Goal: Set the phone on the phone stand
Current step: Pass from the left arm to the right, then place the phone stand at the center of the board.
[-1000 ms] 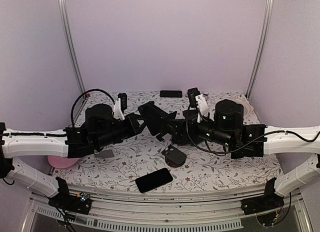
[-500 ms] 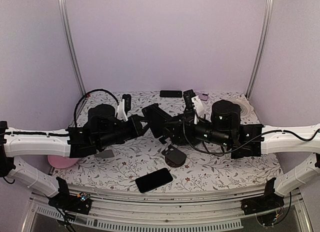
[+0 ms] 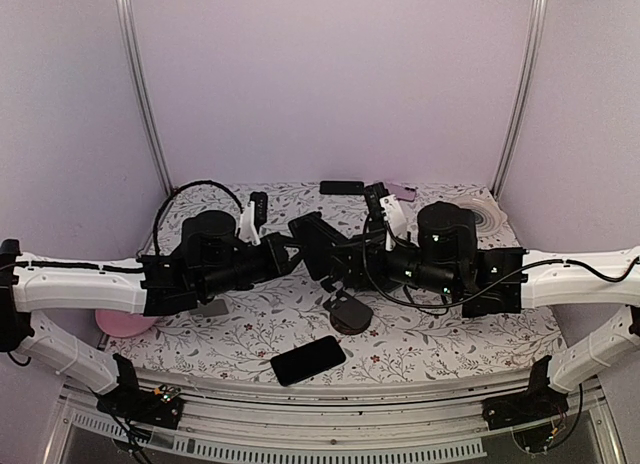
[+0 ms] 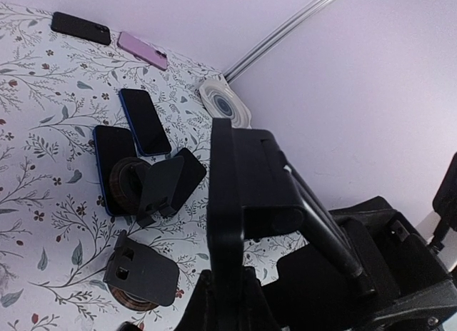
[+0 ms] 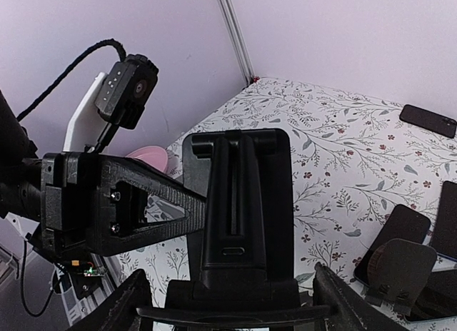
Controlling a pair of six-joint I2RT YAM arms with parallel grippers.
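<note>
1. White floral-print tabletop (image 3: 440, 334): lower half of the overhead frame, with its near edge along the bottom.
2. Left gripper (image 3: 292, 250): frame centre, clenched on the black plastic phone stand (image 5: 239, 202), which is held in the air above the table's middle.
3. Right gripper (image 5: 234, 306): fingers (image 5: 128, 302) stand spread on either side of the stand's base. Whether they press it cannot be told.
4. Pink bowl (image 3: 122, 324): left edge, partly hidden.
5. Black smartphone (image 3: 308, 360): bottom centre, lying flat just inside the near edge. Bare cloth lies on both sides, and it is apart from the held stand.
6. Second black stand (image 3: 347, 312): on the cloth just above the smartphone.
7. White ribbed disc (image 3: 488, 210): upper right corner.
8. Black handset (image 3: 342, 187) and pink handset (image 3: 403, 192): along the far edge. Any markings are too small to read.
</note>
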